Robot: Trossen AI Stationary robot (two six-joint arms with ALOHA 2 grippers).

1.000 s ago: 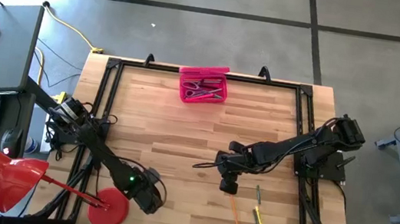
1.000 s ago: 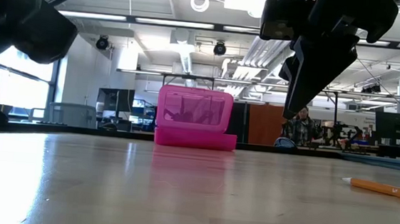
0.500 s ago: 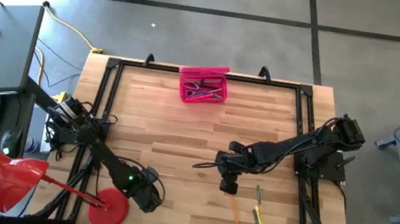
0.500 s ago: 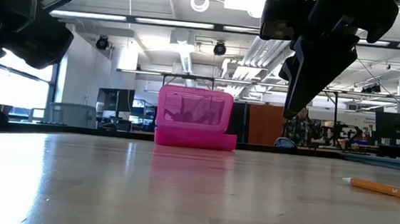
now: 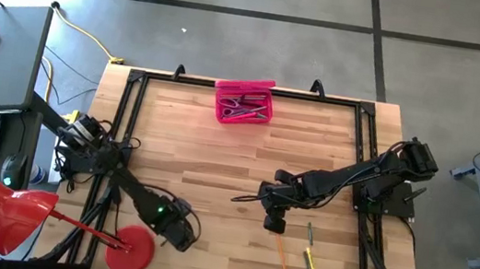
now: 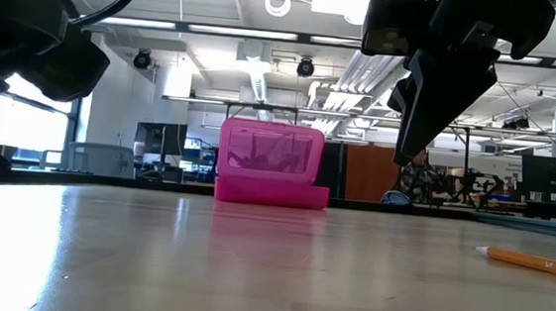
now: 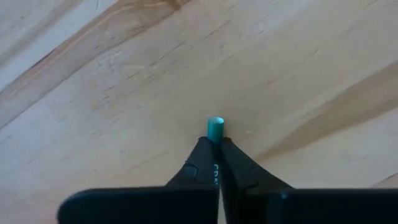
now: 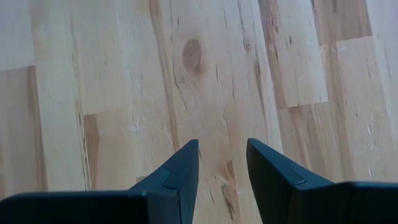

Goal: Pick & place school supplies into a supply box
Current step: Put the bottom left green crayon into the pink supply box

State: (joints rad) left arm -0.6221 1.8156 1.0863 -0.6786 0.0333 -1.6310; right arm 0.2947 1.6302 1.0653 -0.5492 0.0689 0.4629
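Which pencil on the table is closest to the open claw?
The orange pencil. Its top end lies just below the right gripper; the green pencil and yellow pencil lie farther right.

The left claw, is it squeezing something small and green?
Yes, the left claw has its two dark fingers pinched together on a small teal-green pen tip above the wooden table.

Almost no legible text, label, brand or number appears in any view. Faint pale letters on the green thing in the left claw read "CRA".
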